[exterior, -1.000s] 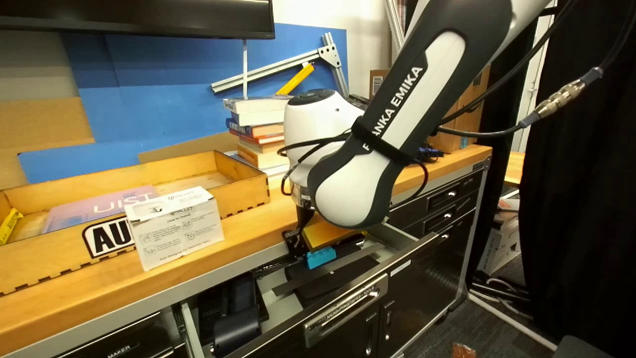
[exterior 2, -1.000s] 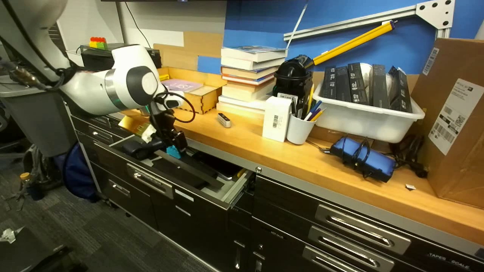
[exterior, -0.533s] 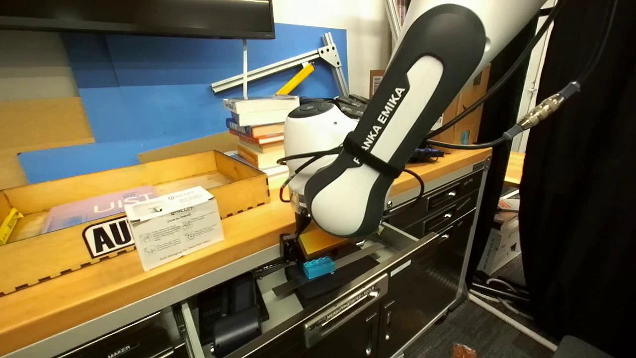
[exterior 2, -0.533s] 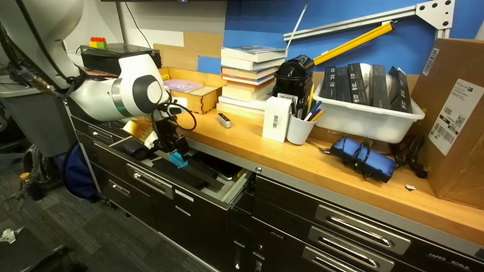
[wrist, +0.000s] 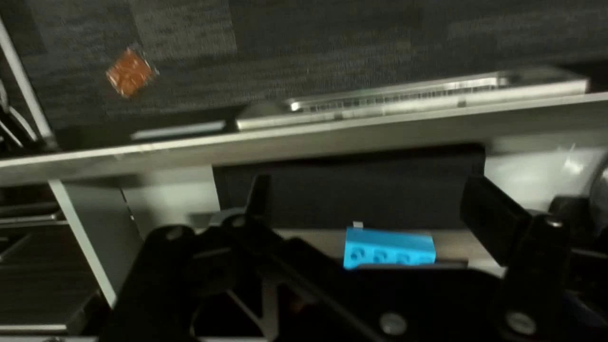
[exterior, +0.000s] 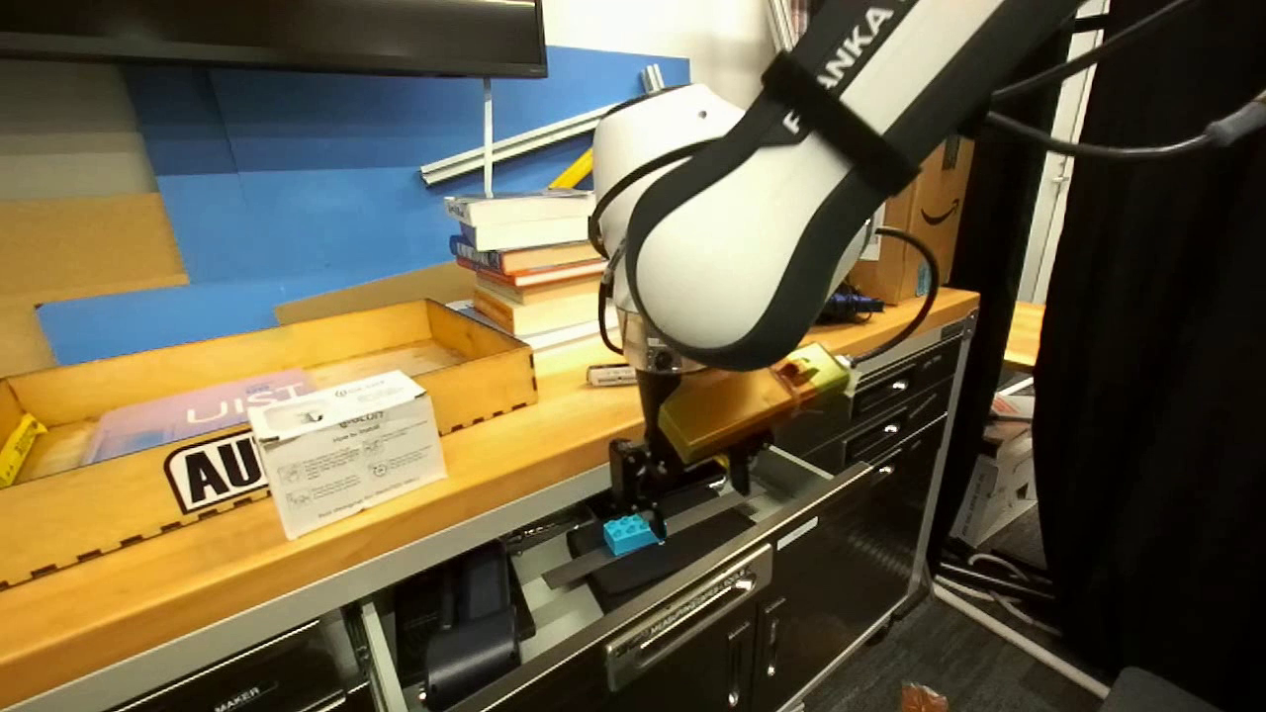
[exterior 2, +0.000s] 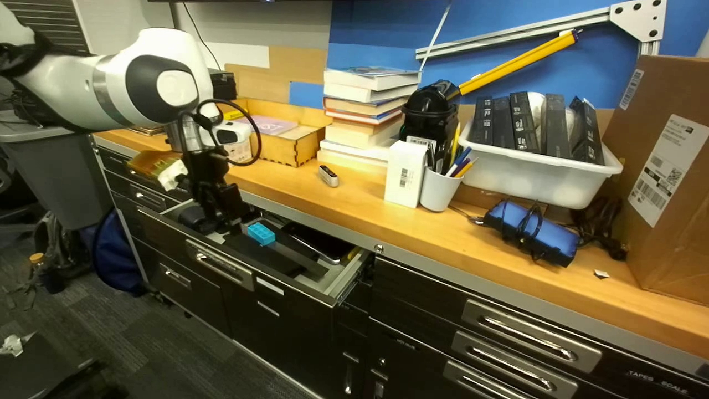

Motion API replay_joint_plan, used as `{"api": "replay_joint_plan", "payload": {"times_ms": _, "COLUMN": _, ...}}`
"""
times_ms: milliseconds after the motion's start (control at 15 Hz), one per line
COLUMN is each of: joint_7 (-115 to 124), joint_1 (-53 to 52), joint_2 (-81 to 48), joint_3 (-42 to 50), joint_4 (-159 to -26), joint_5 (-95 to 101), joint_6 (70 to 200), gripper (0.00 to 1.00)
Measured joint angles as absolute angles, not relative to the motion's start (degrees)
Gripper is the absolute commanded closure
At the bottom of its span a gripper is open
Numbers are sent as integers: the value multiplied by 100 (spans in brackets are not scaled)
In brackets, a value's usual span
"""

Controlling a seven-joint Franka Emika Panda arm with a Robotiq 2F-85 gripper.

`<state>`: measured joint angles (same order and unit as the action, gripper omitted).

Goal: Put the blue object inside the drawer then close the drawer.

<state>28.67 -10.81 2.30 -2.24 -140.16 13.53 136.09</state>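
The gripper [wrist: 368, 209] hangs over the inside of the drawer [exterior: 841, 509], which is pulled out, and its jaws stand wide apart. All clock directions here are counted from the gripper. In an exterior view the blue block [exterior 2: 261, 234] is just beside the gripper, between three and four o'clock; whether they touch, I cannot tell. It lies in the drawer with its studs upward, over a long flat strip [exterior: 712, 510]. In the wrist view it appears between the jaws, toward about five o'clock, and the space there is wider than the block. In an exterior view, the silver handle [exterior: 692, 618] of the drawer is at six o'clock, and a dark rounded object [exterior: 475, 643] lies in the drawer at eight. Farther away on the wooden worktop [exterior: 485, 475], a white printed box [exterior: 351, 460] stands at nine o'clock, a wooden tray [exterior: 495, 391] at ten and a stack of books [exterior: 524, 262] at eleven. In an exterior view, a cup with pens [exterior 2: 437, 191] and a white tub [exterior 2: 532, 180] are near three o'clock. The wrist view shows a small orange packet [wrist: 128, 73] on the floor [wrist: 308, 38] at ten.
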Motion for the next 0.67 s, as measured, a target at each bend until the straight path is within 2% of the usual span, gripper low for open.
{"api": "replay_joint_plan", "payload": {"times_ms": 267, "joint_7": 2465, "joint_1": -934, "joint_2": 569, "joint_3": -309, "joint_4": -14429, "joint_5": 1026, "joint_6": 12866, "gripper": 0}}
{"api": "replay_joint_plan", "payload": {"times_ms": 667, "joint_7": 2545, "joint_1": -675, "joint_2": -255, "joint_3": -324, "joint_4": -14618, "joint_5": 1091, "joint_6": 14245, "gripper": 0}}
